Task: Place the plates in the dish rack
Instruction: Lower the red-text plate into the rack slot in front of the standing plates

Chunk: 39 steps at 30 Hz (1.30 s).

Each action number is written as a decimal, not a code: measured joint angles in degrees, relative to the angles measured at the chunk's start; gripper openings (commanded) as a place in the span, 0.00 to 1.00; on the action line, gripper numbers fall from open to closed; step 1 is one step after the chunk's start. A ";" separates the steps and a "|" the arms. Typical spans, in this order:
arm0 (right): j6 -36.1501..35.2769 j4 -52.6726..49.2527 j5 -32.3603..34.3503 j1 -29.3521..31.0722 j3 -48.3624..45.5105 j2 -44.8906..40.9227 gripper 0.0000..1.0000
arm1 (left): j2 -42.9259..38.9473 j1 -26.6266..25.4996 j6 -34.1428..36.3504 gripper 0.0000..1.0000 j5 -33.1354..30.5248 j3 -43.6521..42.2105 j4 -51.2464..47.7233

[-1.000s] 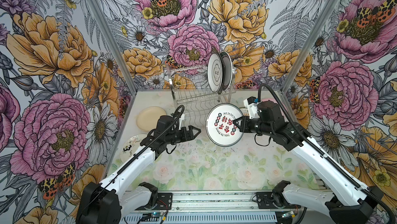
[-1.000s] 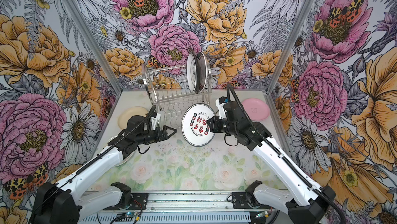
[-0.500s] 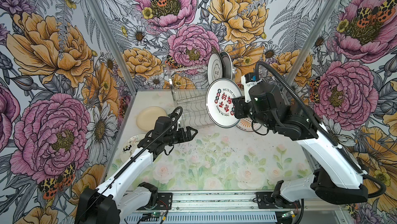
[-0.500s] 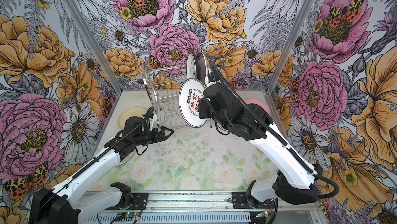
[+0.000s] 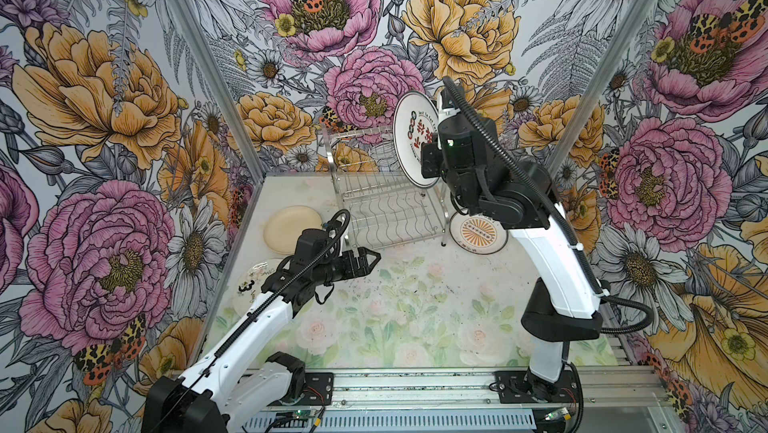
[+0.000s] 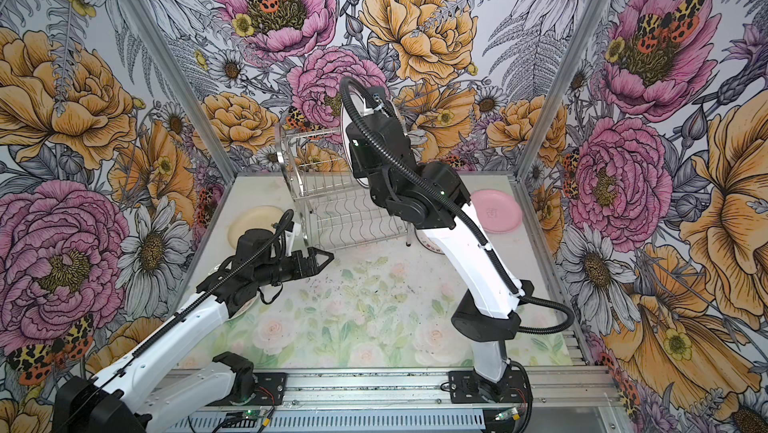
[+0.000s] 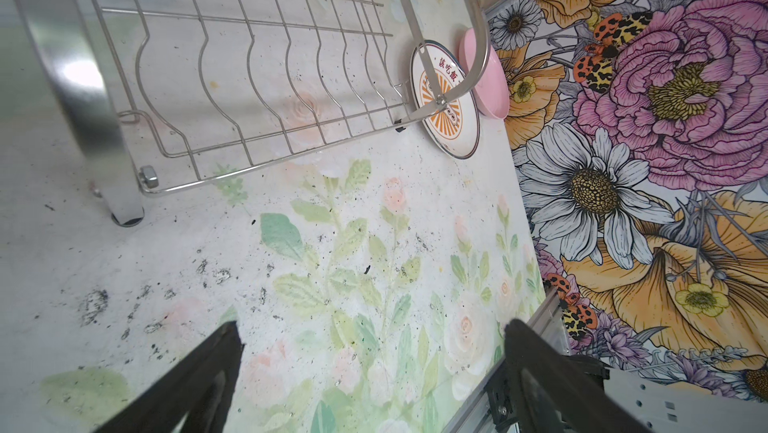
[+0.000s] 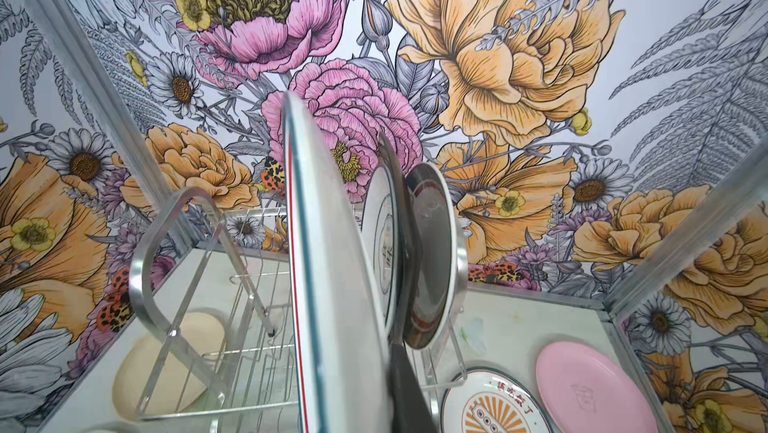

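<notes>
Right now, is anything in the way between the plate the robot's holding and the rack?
Nothing visible blocks it. The teal-rimmed plate hangs on edge over the top tier of the dish rack. A white plate and a dark plate stand racked close beside it; the slots on its other side look bare.

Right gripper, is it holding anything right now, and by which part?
Yes. The right gripper pinches the teal-rimmed plate by its rim, on the side facing the arm; the plate stands on edge at the dish rack's top tier.
</notes>
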 measured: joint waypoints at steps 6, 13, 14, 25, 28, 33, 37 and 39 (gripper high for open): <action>-5.16 4.20 2.89 -1.05 2.84 5.79 0.00 | -0.09 0.28 0.00 0.99 -0.07 -0.35 -0.44; -7.61 8.48 3.04 -4.39 2.86 9.79 0.00 | -0.92 0.28 -0.02 0.99 -0.07 -1.11 -0.66; -7.82 8.98 3.04 -4.98 2.86 10.21 0.00 | -1.01 0.28 -0.02 0.99 -0.07 -1.27 -0.68; -7.98 11.63 0.63 -8.57 2.91 13.66 0.00 | -2.29 0.28 -0.07 0.99 -0.31 -2.27 -0.90; -7.96 12.39 -0.24 -8.66 2.91 14.49 0.00 | -2.29 0.28 -0.07 0.99 -0.39 -2.27 -0.90; -7.96 13.31 -0.87 -9.66 2.91 16.31 0.00 | -2.27 0.28 -0.07 0.99 -0.52 -2.27 -0.92; -8.00 13.46 -0.90 -10.51 2.91 17.92 0.00 | -2.23 0.28 -0.07 0.99 -0.74 -2.29 -1.01; -8.00 13.68 -0.90 -10.69 2.91 18.58 0.00 | -2.14 0.28 -0.07 0.99 -0.81 -2.27 -1.01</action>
